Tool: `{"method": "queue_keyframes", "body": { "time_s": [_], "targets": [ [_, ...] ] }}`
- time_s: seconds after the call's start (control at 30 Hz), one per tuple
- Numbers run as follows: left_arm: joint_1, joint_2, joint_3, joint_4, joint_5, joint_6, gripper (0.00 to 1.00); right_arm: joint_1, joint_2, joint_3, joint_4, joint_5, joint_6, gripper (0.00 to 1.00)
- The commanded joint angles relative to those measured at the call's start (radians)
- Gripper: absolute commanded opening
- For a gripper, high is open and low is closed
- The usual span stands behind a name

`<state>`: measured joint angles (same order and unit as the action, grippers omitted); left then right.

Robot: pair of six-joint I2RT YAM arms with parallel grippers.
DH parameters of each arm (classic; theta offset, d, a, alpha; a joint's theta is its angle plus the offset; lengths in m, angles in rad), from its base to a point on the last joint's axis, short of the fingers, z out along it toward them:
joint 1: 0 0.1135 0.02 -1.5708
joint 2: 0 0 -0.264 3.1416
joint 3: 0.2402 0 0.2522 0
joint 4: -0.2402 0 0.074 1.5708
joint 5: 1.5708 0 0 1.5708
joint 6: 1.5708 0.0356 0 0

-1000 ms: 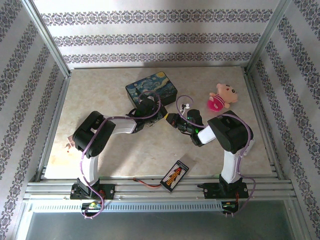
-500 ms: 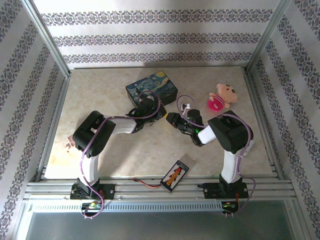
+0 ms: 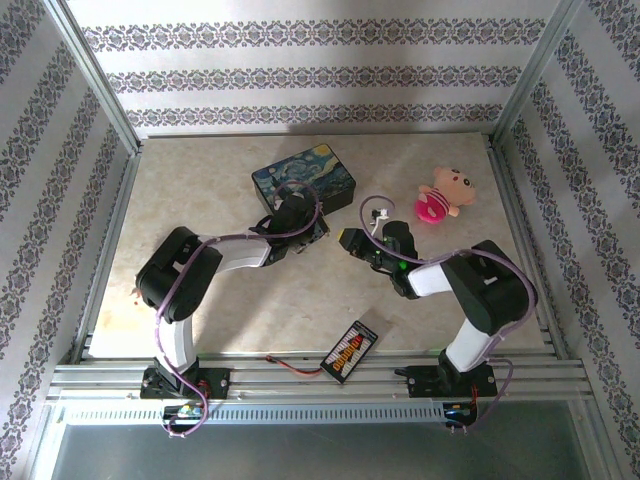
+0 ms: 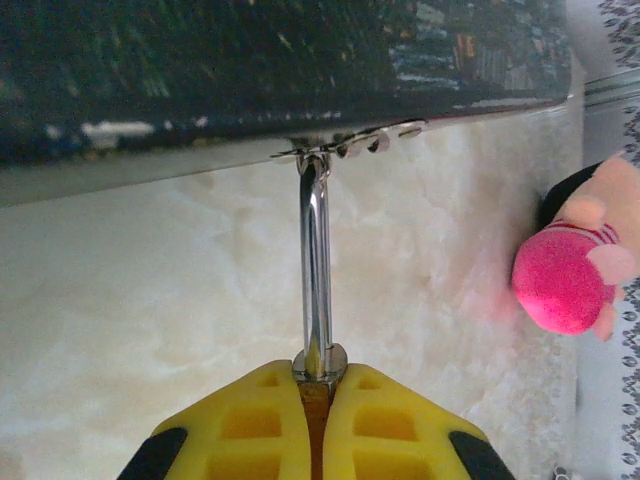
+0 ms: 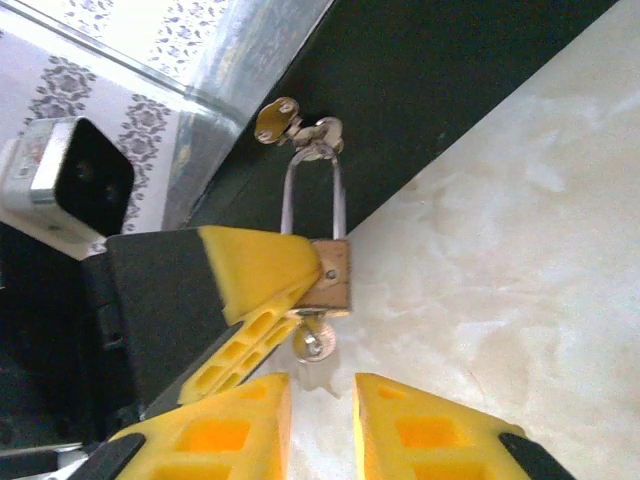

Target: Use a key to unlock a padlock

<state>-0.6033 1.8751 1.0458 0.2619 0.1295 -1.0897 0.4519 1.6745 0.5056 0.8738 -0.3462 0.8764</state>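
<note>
When viewed from the right wrist, padlock [image 5: 332,280]: hung by its silver shackle [image 5: 315,200] from the hasp [image 5: 300,128] on the dark painted box [image 3: 303,177].
Left hand [image 4: 316,390]: clamped on the padlock's brass body (just a brown sliver between yellow fingers [image 4: 260,420] in its own view).
Key [image 5: 310,345]: set into the padlock's underside, head just beyond the right fingertips.
Right hand [image 5: 322,400]: fingers apart, gripping nothing, just below the key.
Pink plush toy [image 3: 440,197]: on the surface [image 3: 200,180], well apart.

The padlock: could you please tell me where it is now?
In the right wrist view the padlock hangs mid-frame from the hasp of the dark box, pinched by the left claw, with the key just beneath it.
</note>
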Motion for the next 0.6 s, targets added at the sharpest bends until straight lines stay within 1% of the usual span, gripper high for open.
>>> {"method": "queue_keyframes", "body": {
  "time_s": [0.0, 0.13, 0.23, 0.33, 0.4, 0.57],
  "targets": [
    [-0.022, -0.043, 0.005, -0.102, -0.008, -0.070, 0.00, 0.034, -0.082, 0.006, -0.196, 0.070, -0.152, 0.22],
    [-0.031, -0.036, -0.001, -0.119, 0.049, -0.164, 0.00, 0.092, -0.180, 0.060, -0.436, 0.155, -0.302, 0.20],
    [-0.030, -0.030, -0.011, -0.088, 0.091, -0.212, 0.00, 0.125, -0.226, 0.095, -0.565, 0.196, -0.389, 0.20],
    [-0.033, -0.030, -0.008, -0.094, 0.128, -0.243, 0.00, 0.138, -0.255, 0.108, -0.623, 0.201, -0.429, 0.20],
    [-0.032, -0.032, 0.005, -0.138, 0.148, -0.249, 0.00, 0.143, -0.265, 0.111, -0.638, 0.200, -0.444, 0.20],
    [-0.029, -0.033, 0.015, -0.191, 0.220, -0.268, 0.00, 0.163, -0.252, 0.150, -0.715, 0.239, -0.506, 0.21]
  ]
}}
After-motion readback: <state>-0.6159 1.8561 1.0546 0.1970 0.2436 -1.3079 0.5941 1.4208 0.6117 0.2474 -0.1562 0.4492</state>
